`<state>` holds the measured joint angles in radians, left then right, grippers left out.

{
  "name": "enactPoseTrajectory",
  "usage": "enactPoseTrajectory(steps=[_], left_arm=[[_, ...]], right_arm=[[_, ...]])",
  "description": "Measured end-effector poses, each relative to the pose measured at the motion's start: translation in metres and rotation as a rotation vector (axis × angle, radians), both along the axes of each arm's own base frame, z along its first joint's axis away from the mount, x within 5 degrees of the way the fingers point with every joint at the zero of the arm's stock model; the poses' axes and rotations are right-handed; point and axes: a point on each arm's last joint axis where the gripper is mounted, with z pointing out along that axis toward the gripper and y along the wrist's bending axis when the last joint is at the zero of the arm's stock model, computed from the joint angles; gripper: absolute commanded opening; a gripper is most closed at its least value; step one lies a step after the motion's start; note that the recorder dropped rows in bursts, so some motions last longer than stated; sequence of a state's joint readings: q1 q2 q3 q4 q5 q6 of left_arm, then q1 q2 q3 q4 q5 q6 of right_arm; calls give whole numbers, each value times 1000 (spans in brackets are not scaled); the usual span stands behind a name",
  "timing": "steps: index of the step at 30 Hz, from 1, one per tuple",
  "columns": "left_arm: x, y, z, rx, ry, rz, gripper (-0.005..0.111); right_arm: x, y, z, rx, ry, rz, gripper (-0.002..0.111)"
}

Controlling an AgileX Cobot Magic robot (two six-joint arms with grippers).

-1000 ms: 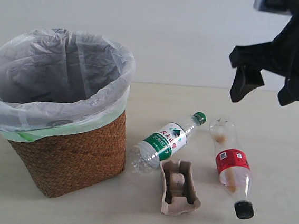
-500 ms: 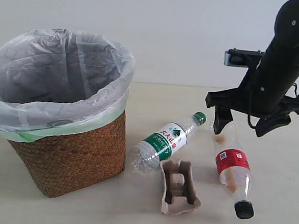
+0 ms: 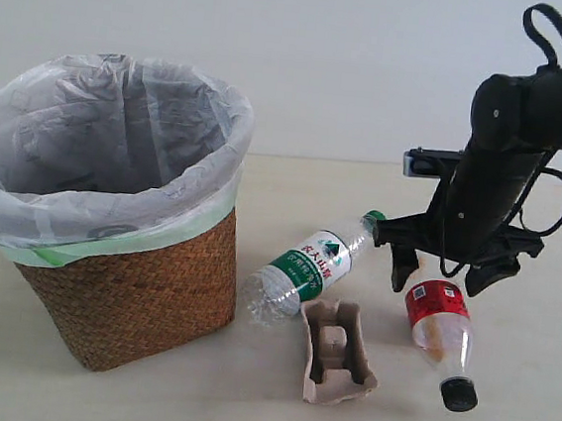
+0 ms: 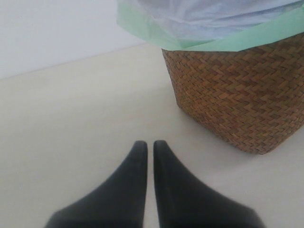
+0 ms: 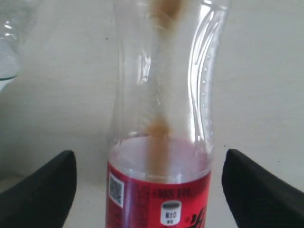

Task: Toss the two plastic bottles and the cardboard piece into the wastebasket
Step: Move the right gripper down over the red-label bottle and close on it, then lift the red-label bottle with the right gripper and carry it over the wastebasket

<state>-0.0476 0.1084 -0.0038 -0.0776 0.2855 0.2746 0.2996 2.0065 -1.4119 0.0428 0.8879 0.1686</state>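
Observation:
The red-label bottle with a black cap lies on the table at the right; in the right wrist view it fills the middle. My right gripper stands open just over its upper body, one finger on each side, not touching. The green-label bottle lies left of it, cap toward the arm. In front of that bottle lies the cardboard piece. The wicker wastebasket with its white bag stands at the left. My left gripper is shut on nothing, well above the table near the wastebasket.
A pale wall runs behind the table. A corner of the green-label bottle shows at the edge of the right wrist view. Bare tabletop stretches beside the basket.
My right arm has come down from the upper right until its open fingers straddle the red-label bottle. The bottles, cardboard and basket have not moved.

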Motion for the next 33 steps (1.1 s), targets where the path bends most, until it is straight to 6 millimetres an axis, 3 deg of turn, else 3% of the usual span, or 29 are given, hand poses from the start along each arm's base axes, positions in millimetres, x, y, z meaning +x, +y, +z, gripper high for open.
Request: enactPoseTrajectory(steps=[8, 10, 12, 15, 21, 25, 33], left_arm=[[0, 0, 0, 0, 0, 0, 4], [0, 0, 0, 0, 0, 0, 4], [0, 0, 0, 0, 0, 0, 4], [0, 0, 0, 0, 0, 0, 4], [0, 0, 0, 0, 0, 0, 4], [0, 0, 0, 0, 0, 0, 4], [0, 0, 0, 0, 0, 0, 4]], right_arm=[[4, 1, -34, -30, 63, 5, 73], [5, 0, -40, -36, 74, 6, 64], [5, 0, -45, -40, 86, 6, 47], [4, 0, -45, -43, 95, -3, 4], [1, -1, -41, -51, 116, -3, 0], [-2, -2, -10, -31, 55, -5, 0], [-32, -16, 106, -7, -212, 5, 0]])
